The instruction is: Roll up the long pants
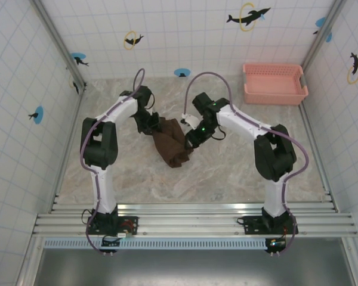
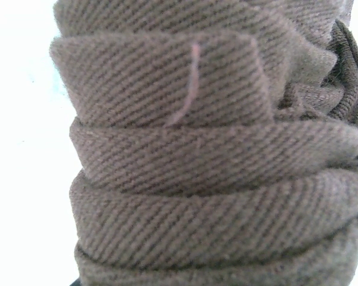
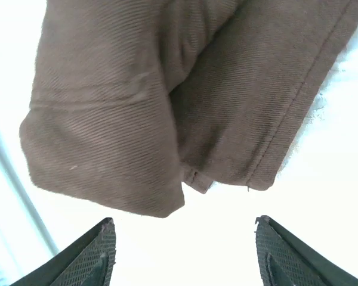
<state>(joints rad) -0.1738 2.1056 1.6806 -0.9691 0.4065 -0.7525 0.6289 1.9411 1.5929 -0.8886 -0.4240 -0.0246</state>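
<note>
Brown pants (image 1: 173, 149) in a heap; right pincer (image 3: 185, 221) agape; left pincer (image 1: 150, 130) behind cloth, grip impossible to tell.

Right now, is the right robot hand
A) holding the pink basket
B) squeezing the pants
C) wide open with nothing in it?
C: in the right wrist view, the right gripper is spread wide with nothing in it, and the brown pants lie just past its tips.

The soft brown cloth pants (image 2: 215, 179) are showing thin slanted lines. The square plastic basket (image 1: 274, 83) is looking pink. The flat stone table (image 1: 227, 173) is looking beige with swirls.
</note>
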